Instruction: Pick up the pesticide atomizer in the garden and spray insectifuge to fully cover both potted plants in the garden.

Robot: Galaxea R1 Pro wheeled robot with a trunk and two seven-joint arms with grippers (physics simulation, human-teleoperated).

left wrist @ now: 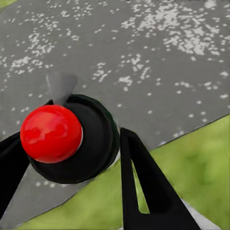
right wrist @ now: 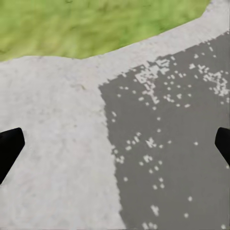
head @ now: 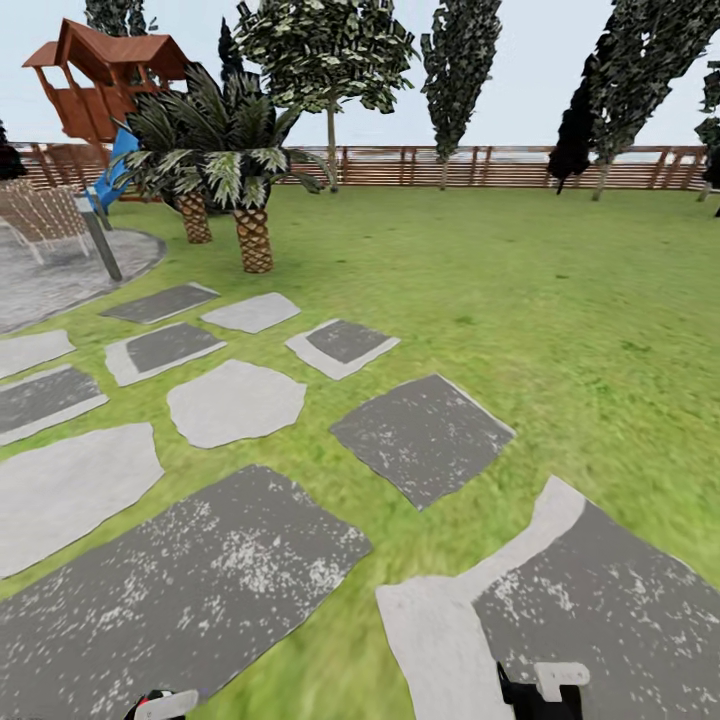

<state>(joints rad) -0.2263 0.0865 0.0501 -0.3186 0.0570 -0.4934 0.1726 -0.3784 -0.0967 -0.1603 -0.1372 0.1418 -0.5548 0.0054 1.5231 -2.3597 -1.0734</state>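
The left tool (left wrist: 72, 158) grips the pesticide atomizer (left wrist: 72, 139), red tip toward its camera; the right tool (right wrist: 115, 143) hangs spread apart, empty, seemingly over paving (right wrist: 163, 143).

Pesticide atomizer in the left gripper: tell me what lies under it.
Under the pesticide atomizer lies speckled grey paving bordering lawn. Its black head hides the bottle body and the ground directly beneath.

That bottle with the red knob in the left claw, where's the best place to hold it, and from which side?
Probably below the head, from the side. The pesticide atomizer has a round, wide black spray head, and its red tip should stay free. The left claw flanks it that way; the body is hidden under the head.
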